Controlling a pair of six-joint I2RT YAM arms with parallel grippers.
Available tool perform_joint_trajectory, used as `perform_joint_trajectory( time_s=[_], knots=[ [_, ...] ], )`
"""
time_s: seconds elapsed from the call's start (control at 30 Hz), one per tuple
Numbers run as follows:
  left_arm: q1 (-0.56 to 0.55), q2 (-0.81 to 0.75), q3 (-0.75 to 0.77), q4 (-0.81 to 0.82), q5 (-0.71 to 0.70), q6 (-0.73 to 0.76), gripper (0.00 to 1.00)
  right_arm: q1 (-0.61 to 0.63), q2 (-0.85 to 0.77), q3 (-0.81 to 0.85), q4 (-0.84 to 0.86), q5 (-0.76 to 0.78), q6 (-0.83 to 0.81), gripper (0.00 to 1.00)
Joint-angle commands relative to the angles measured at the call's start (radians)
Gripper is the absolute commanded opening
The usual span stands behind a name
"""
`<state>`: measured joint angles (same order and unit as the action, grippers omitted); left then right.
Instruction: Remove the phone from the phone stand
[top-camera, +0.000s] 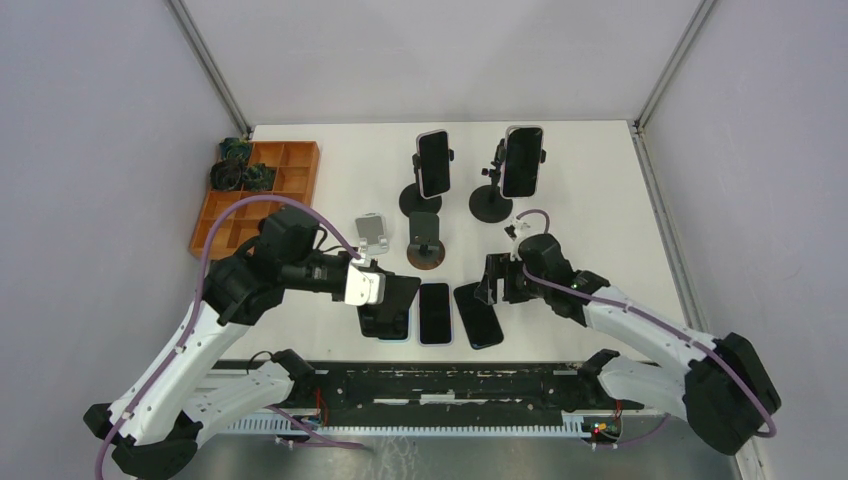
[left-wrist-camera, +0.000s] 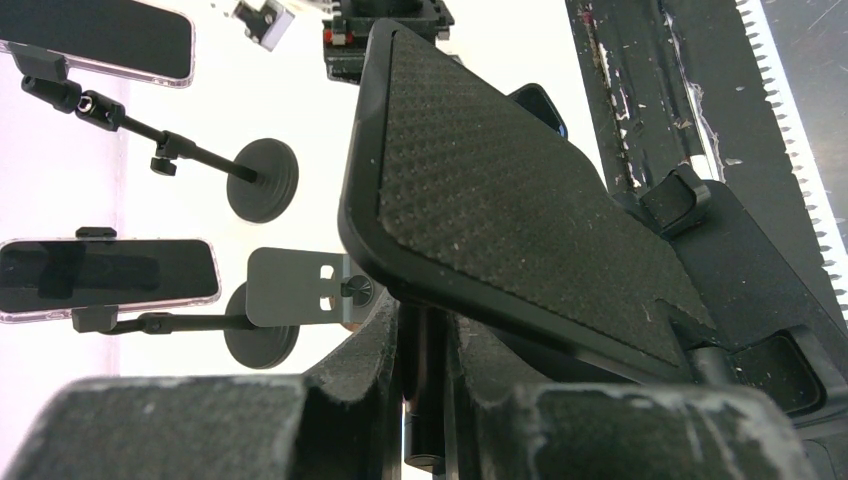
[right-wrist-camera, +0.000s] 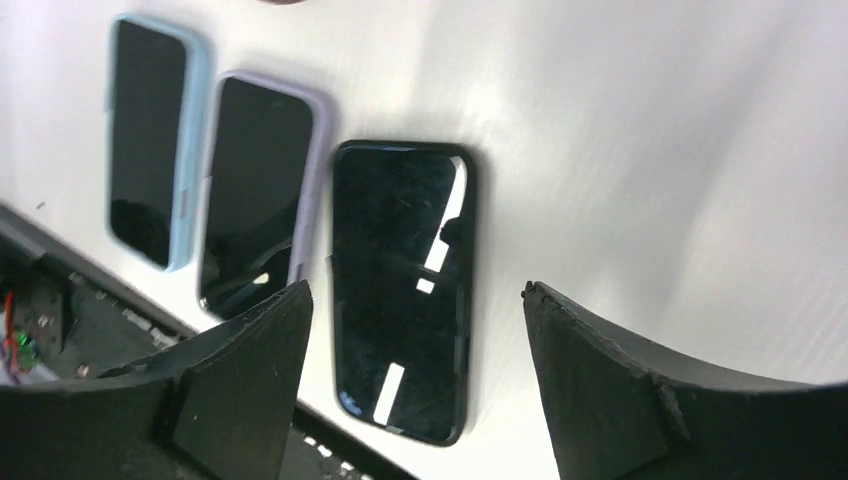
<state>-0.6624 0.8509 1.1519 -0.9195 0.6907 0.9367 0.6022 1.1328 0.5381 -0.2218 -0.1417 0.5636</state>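
My left gripper (top-camera: 388, 292) is shut on the thin post of a black phone stand (left-wrist-camera: 500, 200). The stand's textured plate tilts above the fingers (left-wrist-camera: 380, 350) and holds no phone. It hangs over the near end of a blue-cased phone (top-camera: 395, 325). My right gripper (top-camera: 497, 285) is open and empty, just above a black phone (right-wrist-camera: 400, 290) lying flat. A purple-cased phone (right-wrist-camera: 255, 190) and the blue-cased phone (right-wrist-camera: 150, 140) lie beside it. Two more phones (top-camera: 433, 163) (top-camera: 523, 160) sit clamped on round-base stands at the back.
An empty dark stand (top-camera: 425, 240) and a small white stand (top-camera: 370, 232) sit mid-table. An orange compartment tray (top-camera: 262, 190) is at the far left. The black rail (top-camera: 450, 385) runs along the near edge, close to the lying phones.
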Motion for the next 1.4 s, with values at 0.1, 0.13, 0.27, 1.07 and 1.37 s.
perform_joint_trajectory(
  time_s=[0.1, 0.13, 0.27, 1.07, 1.37],
  knots=[
    [0.001, 0.0, 0.028, 0.017, 0.052, 0.021, 0.02, 0.268, -0.28, 0.006, 0.147, -0.03, -0.01, 0.86],
    [0.001, 0.002, 0.028, 0.017, 0.059, 0.018, 0.02, 0.298, -0.318, 0.0, 0.254, -0.08, -0.009, 0.88],
    [0.001, 0.007, 0.017, 0.045, 0.084, -0.001, 0.02, 0.381, -0.374, -0.006, 0.536, -0.165, 0.028, 0.89],
    [0.001, 0.007, 0.026, 0.014, 0.111, 0.045, 0.02, 0.528, -0.054, 0.062, 1.176, -0.226, 0.17, 0.52],
    [0.001, 0.01, 0.022, 0.002, 0.076, 0.065, 0.57, 0.527, -0.093, 0.054, 1.119, -0.228, 0.115, 0.0]
  ],
)
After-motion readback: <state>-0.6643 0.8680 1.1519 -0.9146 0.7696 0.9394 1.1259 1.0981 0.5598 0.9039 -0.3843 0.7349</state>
